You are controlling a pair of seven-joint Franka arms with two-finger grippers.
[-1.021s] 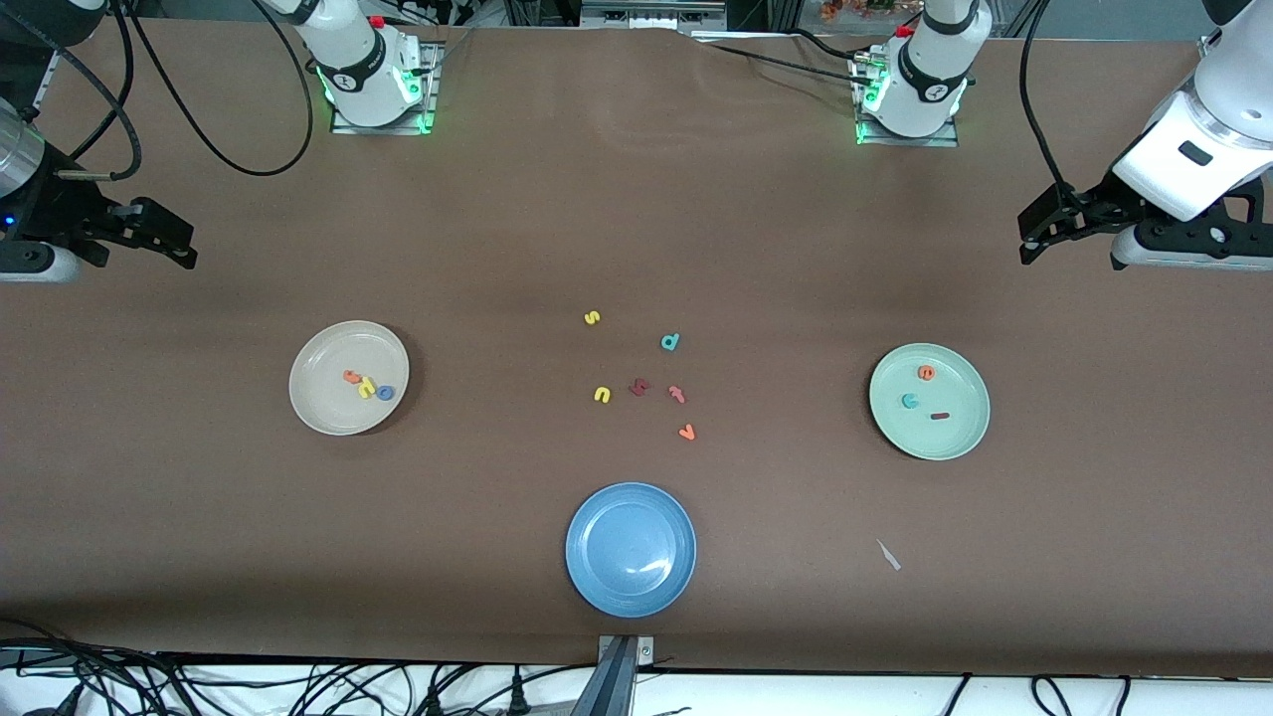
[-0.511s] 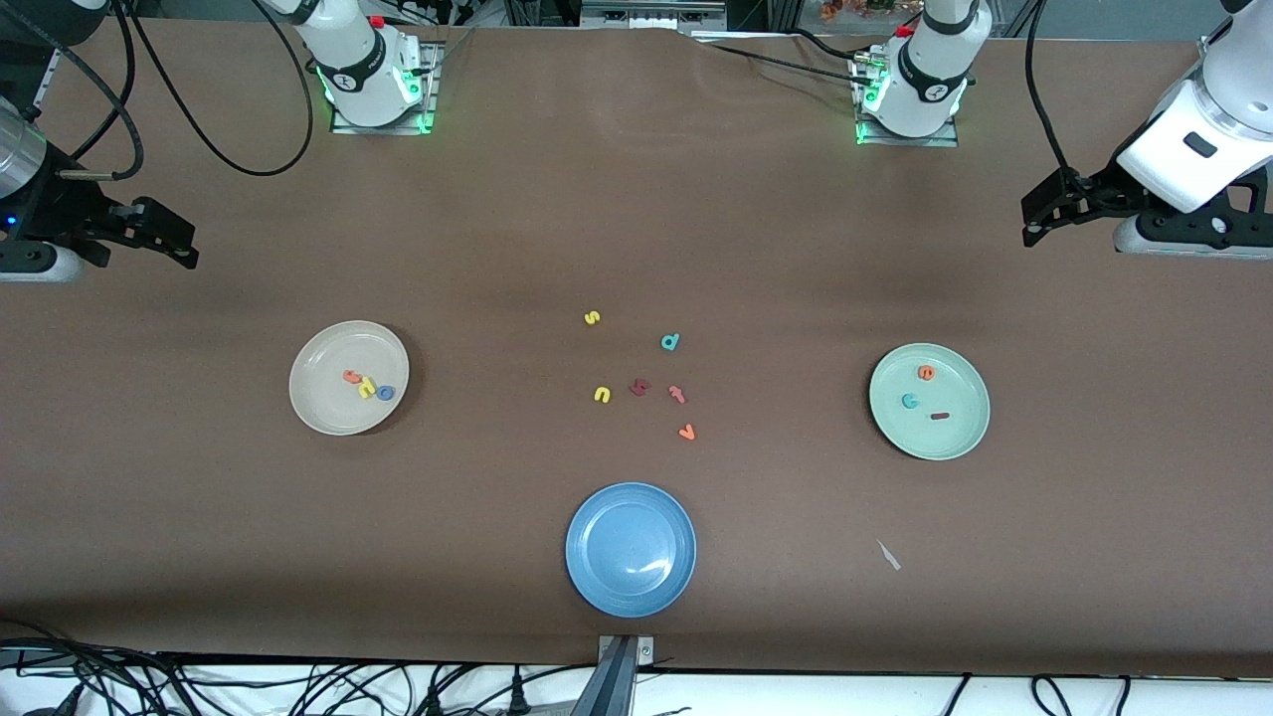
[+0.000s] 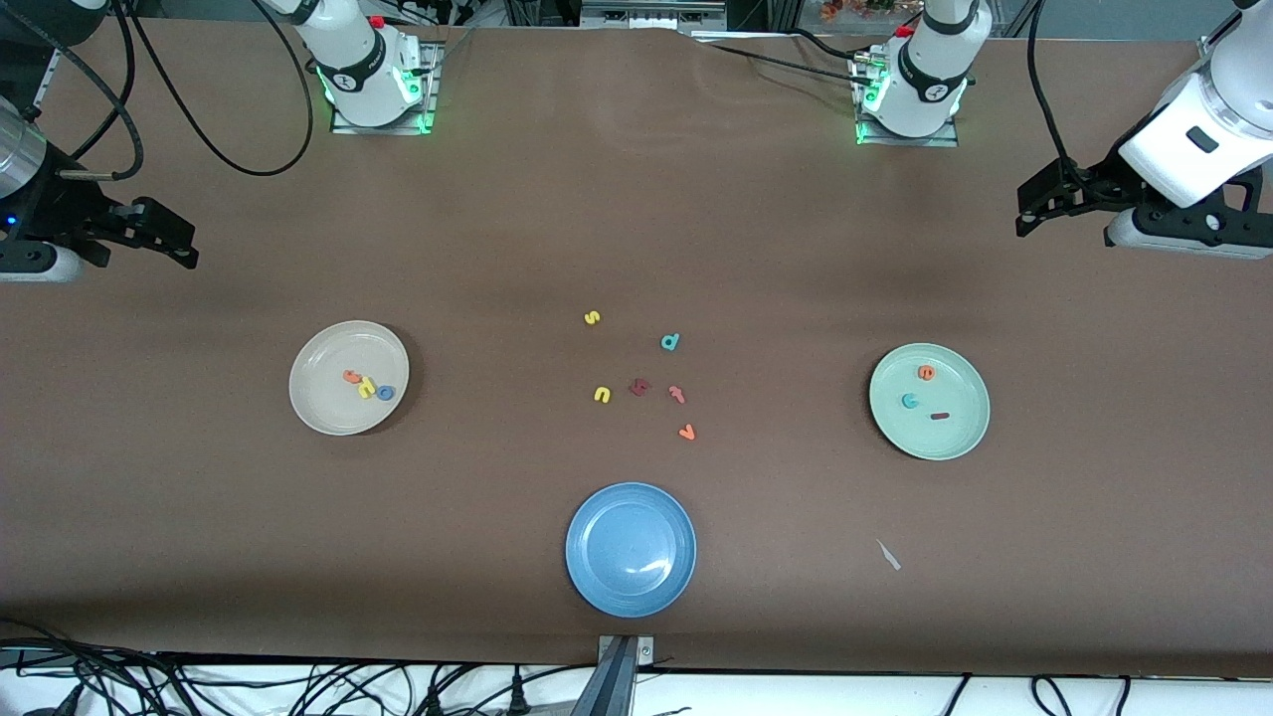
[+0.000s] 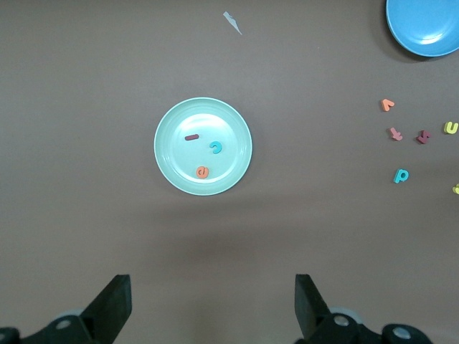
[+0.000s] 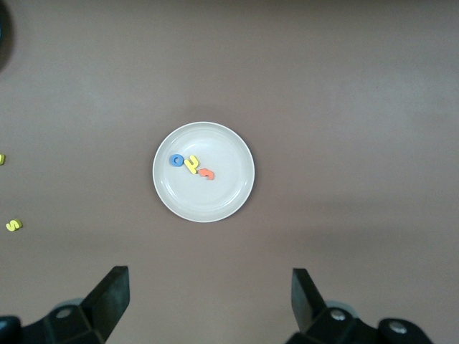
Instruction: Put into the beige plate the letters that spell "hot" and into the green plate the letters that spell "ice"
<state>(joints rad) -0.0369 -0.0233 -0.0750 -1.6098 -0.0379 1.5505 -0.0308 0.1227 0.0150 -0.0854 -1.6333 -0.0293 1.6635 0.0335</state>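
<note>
Beige plate (image 3: 348, 377) holding h, o, t; green plate (image 3: 929, 401) holding i, c, e; my left gripper (image 4: 214, 312), right gripper (image 5: 209, 308) hovering spread, arms partly cropped.

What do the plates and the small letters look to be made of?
The beige plate, green plate and blue plate: probably plastic or melamine, smooth, with a soft glare. The letters, such as the yellow "h": likely foam, matte, flat-cut, no shine.

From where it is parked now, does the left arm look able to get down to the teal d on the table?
Probably yes. The left gripper hangs open and empty over bare table near its end, the teal d lies flat among the loose letters at mid-table, and nothing stands between them; the green plate sits off that line.
</note>
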